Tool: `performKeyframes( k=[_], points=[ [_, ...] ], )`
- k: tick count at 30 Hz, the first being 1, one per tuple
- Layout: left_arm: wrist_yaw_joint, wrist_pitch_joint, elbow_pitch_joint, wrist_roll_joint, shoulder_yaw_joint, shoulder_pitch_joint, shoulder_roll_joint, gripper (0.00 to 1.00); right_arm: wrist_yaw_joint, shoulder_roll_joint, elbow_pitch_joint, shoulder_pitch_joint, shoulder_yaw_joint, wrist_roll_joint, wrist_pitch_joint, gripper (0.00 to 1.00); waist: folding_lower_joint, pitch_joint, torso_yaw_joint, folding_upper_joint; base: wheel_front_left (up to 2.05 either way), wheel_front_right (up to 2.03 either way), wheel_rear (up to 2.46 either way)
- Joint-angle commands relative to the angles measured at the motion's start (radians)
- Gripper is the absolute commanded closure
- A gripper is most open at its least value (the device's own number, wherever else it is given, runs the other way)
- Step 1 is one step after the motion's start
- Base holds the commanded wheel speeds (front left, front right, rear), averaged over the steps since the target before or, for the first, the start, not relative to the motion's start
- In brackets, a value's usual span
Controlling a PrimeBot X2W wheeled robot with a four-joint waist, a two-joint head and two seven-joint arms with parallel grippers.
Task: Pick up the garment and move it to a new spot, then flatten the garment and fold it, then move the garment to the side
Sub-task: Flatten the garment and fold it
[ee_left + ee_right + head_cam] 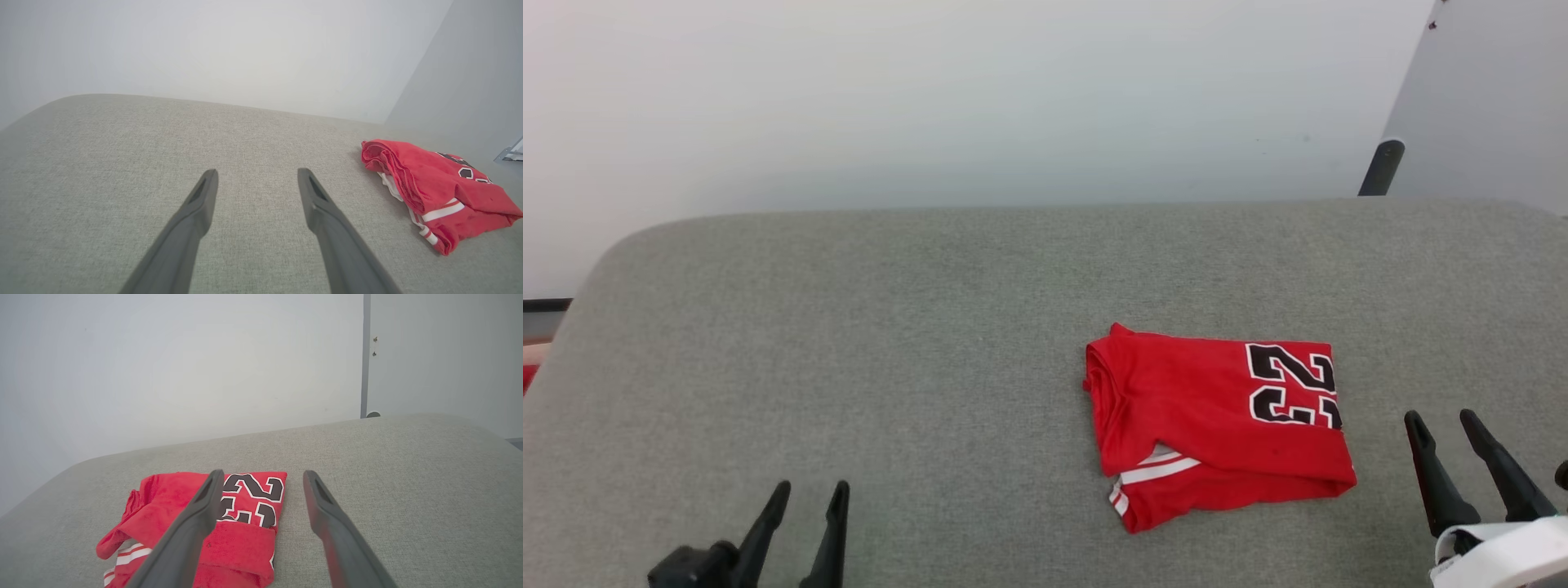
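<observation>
While the folded red jersey (1217, 425) lies on the right half of the grey pad (915, 327), my left gripper (813, 487) and right gripper (1441, 416) spread empty on either side of the jersey, I fear a top-layer pinch could unfold it.

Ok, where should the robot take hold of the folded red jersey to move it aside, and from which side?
Take the jersey probably at its right edge, beside the black numbers, with the right gripper from the right. It lies flat on the grey surface, and that stacked edge is nearest those open fingers; pinching all layers should keep the fold.
</observation>
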Motion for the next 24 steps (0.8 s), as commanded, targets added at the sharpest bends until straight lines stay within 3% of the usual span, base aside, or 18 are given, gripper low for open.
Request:
performKeyframes(
  k=[1,14,24],
  points=[
    [0.001,0.001,-0.018,0.017,0.006,0.027,-0.002,0.00,0.000,0.007,-0.018,0.025,-0.009,-0.018,-0.002,0.00,0.0000,-0.007,0.009,-0.0001,0.00,0.00,0.00],
    [0.001,0.001,-0.138,0.067,0.063,0.163,-0.021,0.00,0.000,0.073,-0.157,0.166,-0.114,-0.095,0.026,0.00,0.0000,-0.002,0.029,-0.0001,0.00,0.00,0.00],
    [0.001,0.001,-0.156,0.080,0.065,0.172,-0.032,0.00,0.000,0.094,-0.202,0.198,-0.140,-0.155,0.057,0.00,0.0000,-0.001,0.033,-0.0001,0.00,0.00,0.00]
  ],
)
